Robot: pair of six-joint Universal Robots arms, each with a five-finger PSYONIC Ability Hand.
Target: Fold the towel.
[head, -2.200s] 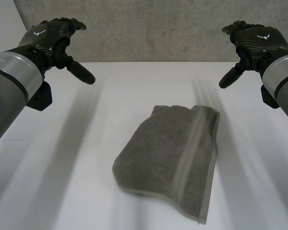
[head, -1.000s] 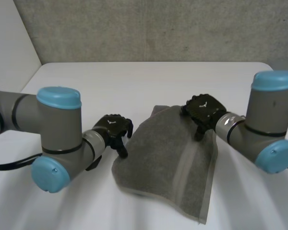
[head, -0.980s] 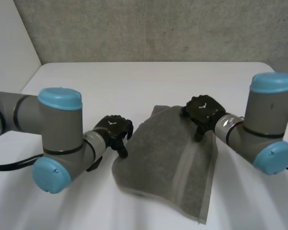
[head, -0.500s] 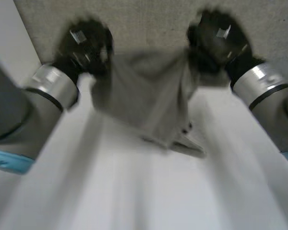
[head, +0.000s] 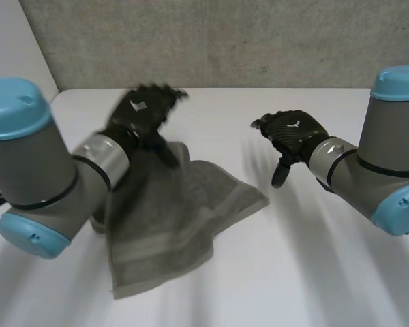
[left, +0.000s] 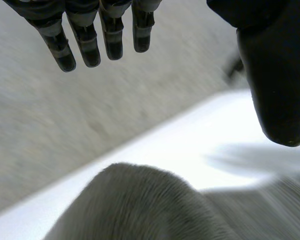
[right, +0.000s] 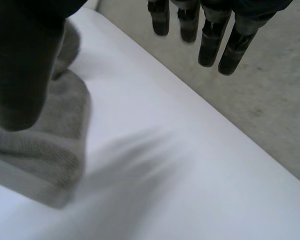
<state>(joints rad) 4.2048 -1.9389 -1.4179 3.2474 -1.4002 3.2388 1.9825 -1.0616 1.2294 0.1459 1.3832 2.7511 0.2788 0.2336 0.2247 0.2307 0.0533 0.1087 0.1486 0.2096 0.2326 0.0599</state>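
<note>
towel (head: pixel 177 218) rumpled; left hand (head: pixel 142 112) splayed over it; right hand (head: pixel 291 134) splayed beside

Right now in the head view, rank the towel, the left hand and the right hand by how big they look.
1. Towel: clearly the largest.
2. Left hand and right hand: they look much alike, and their nearness to the camera may differ, so I won't rank one above the other.
</note>
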